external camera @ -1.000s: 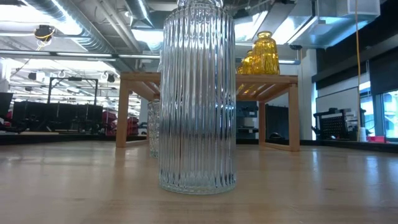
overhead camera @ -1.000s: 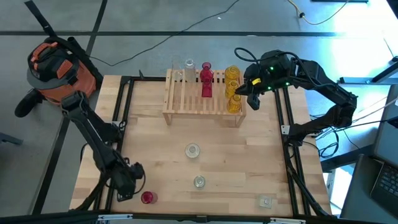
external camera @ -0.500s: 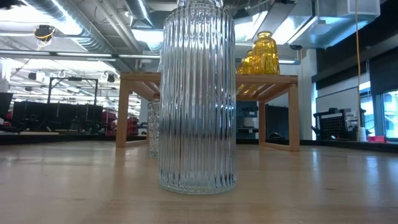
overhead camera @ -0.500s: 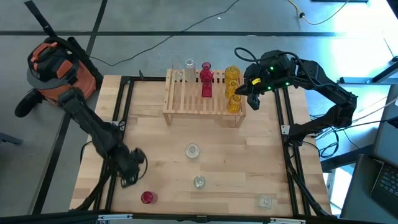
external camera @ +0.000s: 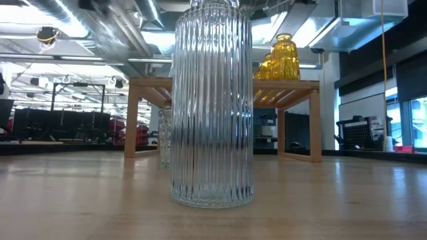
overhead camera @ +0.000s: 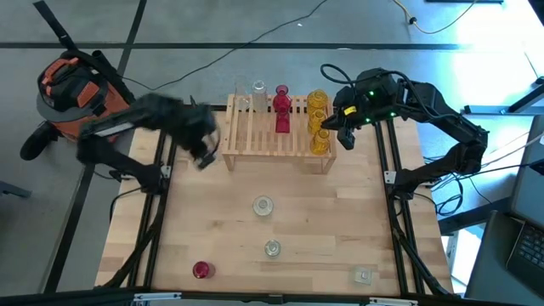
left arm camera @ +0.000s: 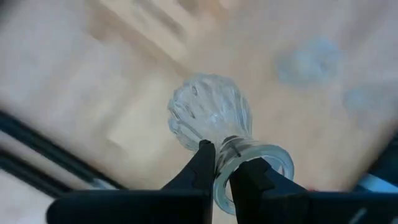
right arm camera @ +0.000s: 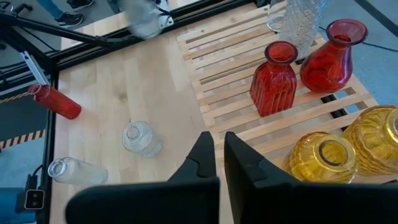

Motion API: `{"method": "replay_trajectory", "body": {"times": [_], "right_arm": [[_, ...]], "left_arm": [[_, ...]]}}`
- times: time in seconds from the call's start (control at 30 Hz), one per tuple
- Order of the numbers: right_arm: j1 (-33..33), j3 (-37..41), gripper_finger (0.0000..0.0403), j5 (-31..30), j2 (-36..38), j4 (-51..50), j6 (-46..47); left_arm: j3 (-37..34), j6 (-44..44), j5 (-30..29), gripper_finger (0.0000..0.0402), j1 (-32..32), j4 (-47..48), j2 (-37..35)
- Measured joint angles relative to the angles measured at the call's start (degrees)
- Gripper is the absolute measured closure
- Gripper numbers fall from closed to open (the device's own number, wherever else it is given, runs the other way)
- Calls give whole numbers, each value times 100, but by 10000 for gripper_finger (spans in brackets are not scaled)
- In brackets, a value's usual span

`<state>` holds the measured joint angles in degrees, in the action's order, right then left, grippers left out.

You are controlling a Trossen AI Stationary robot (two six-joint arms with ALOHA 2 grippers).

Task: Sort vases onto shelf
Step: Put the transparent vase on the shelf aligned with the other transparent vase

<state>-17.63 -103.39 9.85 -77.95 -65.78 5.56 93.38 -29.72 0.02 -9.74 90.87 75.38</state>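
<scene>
A small clear ribbed glass vase [left arm camera: 211, 115] is grasped at its neck by the clenched jaws of the left gripper [overhead camera: 204, 153], which is held above the surface just off the left end of the low light-wood slatted shelf [overhead camera: 255, 140], near the far left corner. The shelf is set along the far edge of the surface [overhead camera: 340, 221]; on its slats two clear glass vases [overhead camera: 258, 92], two red glass vases [right arm camera: 274, 86] and a group of yellow glass vases [overhead camera: 319, 119] are seen, yellow at the right end. The right gripper [overhead camera: 344, 127] is held beside that right end, its jaws closed on nothing. Left on the surface are two clear vases [overhead camera: 263, 205] toward the middle and near edge, and one small red vase [overhead camera: 201, 269] near the near left corner.
</scene>
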Motion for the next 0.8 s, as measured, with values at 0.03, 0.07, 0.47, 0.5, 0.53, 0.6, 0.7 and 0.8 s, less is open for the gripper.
{"method": "replay_trajectory", "body": {"times": [0.03, 0.07, 0.47, 0.5, 0.53, 0.6, 0.7, 0.8], "right_arm": [[2, 0, 403, -16, 0, 2, -4], [2, 0, 403, -30, 0, 8, -12], [2, 0, 403, -184, 0, 16, -94], [2, 0, 403, -179, 0, 14, -58], [0, 0, 403, -176, 0, 8, -5], [2, 0, 403, -171, 0, -30, 39], [2, 0, 403, -171, 0, -39, 50], [2, 0, 403, -179, 0, -31, 50]], "left_arm": [[223, 281, -96, 381, -252, -43, 190], [497, 509, -159, 381, -466, -133, 412], [2827, 2436, -492, 381, -1781, -98, 2858], [2844, 2479, -494, 381, -1845, -104, 2940], [2844, 2548, -474, 381, -1897, -97, 3005], [2848, 2576, -510, 381, -1949, -110, 3049], [2851, 2573, -535, 377, -2032, -46, 3046], [2851, 2555, -562, 358, -2110, -70, 3042]]}}
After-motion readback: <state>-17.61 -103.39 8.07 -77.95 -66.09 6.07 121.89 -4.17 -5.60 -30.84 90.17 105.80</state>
